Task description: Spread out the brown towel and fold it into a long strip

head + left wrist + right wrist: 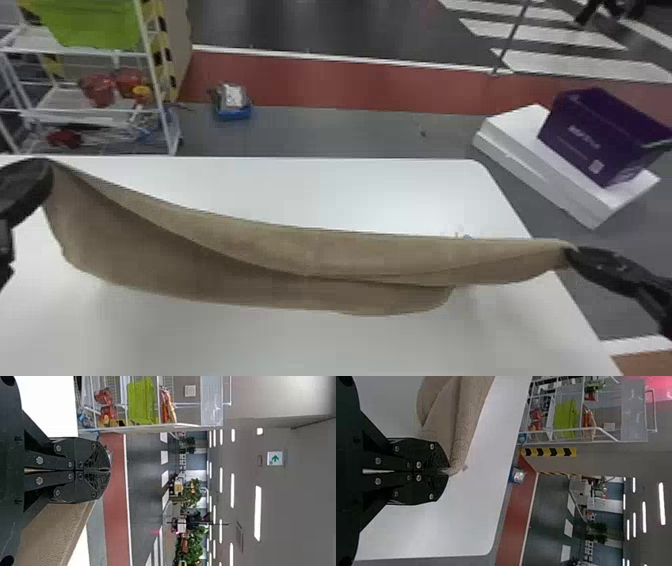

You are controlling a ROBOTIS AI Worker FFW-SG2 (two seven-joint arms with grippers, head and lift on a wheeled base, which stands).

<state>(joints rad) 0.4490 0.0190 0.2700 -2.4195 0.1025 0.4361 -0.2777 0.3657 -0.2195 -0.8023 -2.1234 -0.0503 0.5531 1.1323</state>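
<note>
I can see one brown towel [310,255] held up by two grippers over one white table [380,195]. The left gripper [46,169] is at the left side, and its two black fingers [95,453] are pressed together with one end of the towel pinched at the tips. The right gripper [572,254] is at the right side, and its two fingers [433,451] are together too, clamped on the towel's other end. The towel is stretched wide from left to right, with its long top edge dipping down from the left gripper and then running nearly flat to the right one. I can count two parts hanging down, one pale and one darker. The darker part hangs lower on the near side, and its rounded end stops before it gets to the right gripper. I can't tell if the bottom of the towel touches the table. Past the table, on the far left, is one white shelf rack [150,75] with one green bin [92,25] up high, and lower down two red things [98,90] sit close to one yellow thing [142,93]. One small blue box [234,114] is on the floor just right of the rack. On the far right, one purple basket [595,135] sits on top of a white block [545,175]
</note>
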